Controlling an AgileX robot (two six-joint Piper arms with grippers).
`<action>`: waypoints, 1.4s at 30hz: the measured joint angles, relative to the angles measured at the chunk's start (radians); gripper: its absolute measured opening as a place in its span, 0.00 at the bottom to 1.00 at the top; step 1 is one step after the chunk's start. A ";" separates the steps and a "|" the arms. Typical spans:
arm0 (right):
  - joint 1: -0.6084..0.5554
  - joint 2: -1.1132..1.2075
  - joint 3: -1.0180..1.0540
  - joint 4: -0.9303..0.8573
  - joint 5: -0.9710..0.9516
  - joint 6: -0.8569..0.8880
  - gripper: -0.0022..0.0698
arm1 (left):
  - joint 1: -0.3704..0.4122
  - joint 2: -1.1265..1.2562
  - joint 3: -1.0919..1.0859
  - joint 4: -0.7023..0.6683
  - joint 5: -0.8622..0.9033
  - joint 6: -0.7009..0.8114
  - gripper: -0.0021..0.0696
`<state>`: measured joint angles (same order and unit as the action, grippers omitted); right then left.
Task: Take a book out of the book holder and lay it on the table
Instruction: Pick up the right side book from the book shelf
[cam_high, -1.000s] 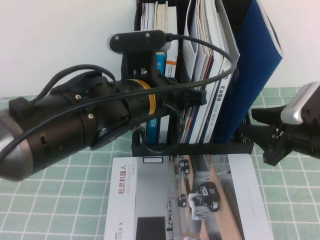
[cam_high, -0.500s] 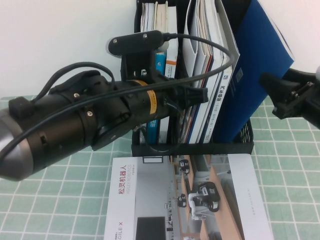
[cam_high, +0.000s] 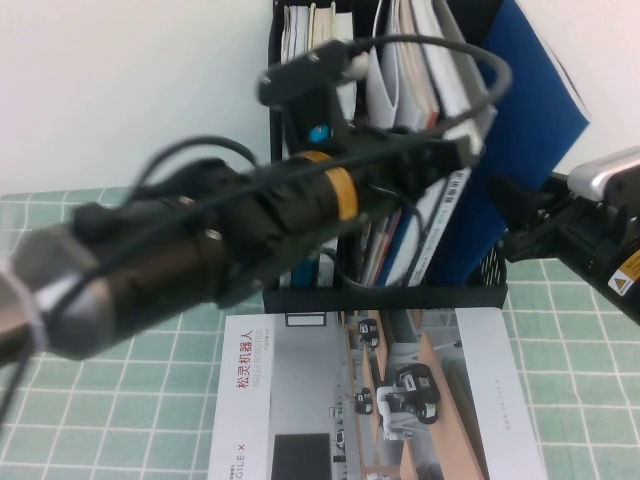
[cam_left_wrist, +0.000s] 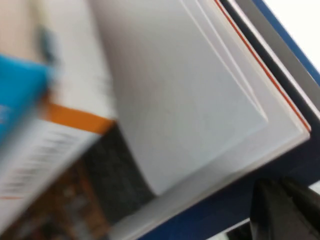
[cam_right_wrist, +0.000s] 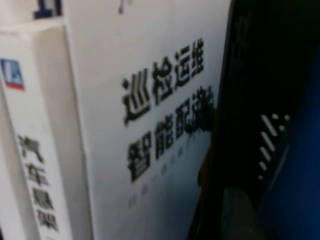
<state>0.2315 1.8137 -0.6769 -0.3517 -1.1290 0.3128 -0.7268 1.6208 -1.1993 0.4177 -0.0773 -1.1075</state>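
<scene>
Left gripper (cam_high: 455, 155) reaches into the holder (cam_high: 385, 297) among upright books; its jaw state cannot be told. Book (cam_high: 525, 130) leans in the rightmost slot. Right gripper (cam_high: 522, 243), beside it, looks partly open: grip the cover squarely before lifting.

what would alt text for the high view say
The left arm reaches its left gripper into the black book holder, while the right gripper sits beside the leaning blue book. A white magazine lies on the table.
</scene>
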 joint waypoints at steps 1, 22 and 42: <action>0.000 0.002 0.000 0.006 0.000 -0.003 0.44 | -0.011 0.015 0.000 0.005 -0.032 -0.007 0.03; 0.000 0.008 0.000 0.016 -0.006 -0.026 0.48 | -0.131 0.175 -0.078 -0.026 -0.074 -0.154 0.03; 0.000 0.010 0.000 0.017 -0.007 -0.068 0.46 | -0.024 0.221 -0.201 -0.053 0.104 -0.180 0.03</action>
<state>0.2315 1.8238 -0.6769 -0.3349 -1.1359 0.2451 -0.7512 1.8417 -1.4000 0.3645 0.0266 -1.2879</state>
